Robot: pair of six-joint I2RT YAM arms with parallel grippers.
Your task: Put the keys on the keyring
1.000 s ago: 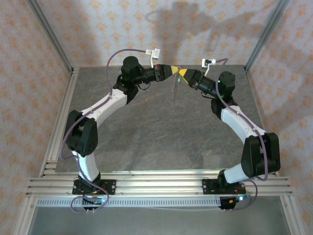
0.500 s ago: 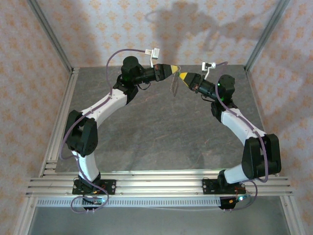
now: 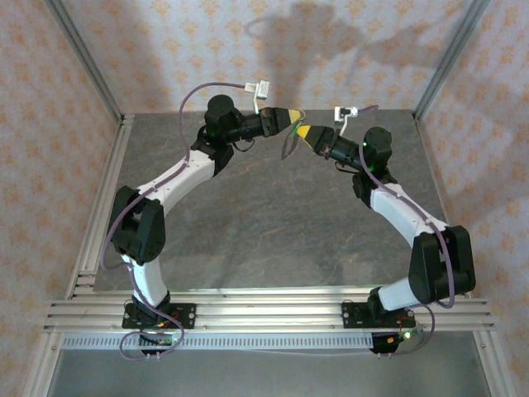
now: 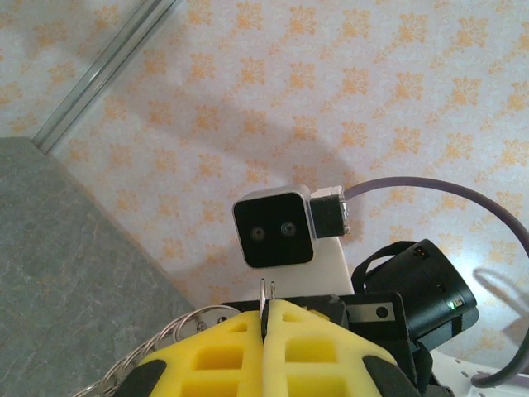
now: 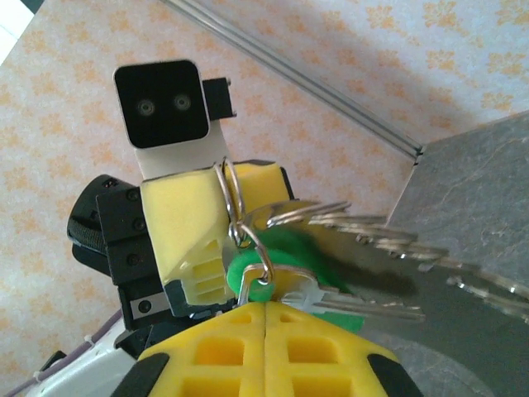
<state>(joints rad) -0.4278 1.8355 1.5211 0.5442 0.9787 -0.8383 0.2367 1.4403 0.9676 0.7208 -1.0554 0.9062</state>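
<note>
My left gripper [image 3: 291, 118] is shut on the keyring [image 4: 264, 291], a thin metal split ring that sticks out edge-on between its yellow fingertips. In the right wrist view the same keyring [image 5: 223, 194] stands against the left gripper's yellow fingers [image 5: 178, 223]. The keys [image 5: 248, 266] hang from it: one with a bright green head sits right at my right gripper [image 5: 264, 306], which is shut on it. Several linked silvery rings [image 5: 388, 240] fan out to the right. Both grippers meet tip to tip above the far middle of the table, where the right gripper [image 3: 304, 132] faces the left one.
The grey table [image 3: 273, 223] lies well below both grippers. Patterned walls and metal frame posts [image 3: 83, 66] close in the back and sides. The right arm's wrist camera [image 4: 277, 231] sits close in front of the left fingertips.
The right gripper has closed and moved left, up against the left gripper. The hanging rings have swung left with it. The left arm has held still.
</note>
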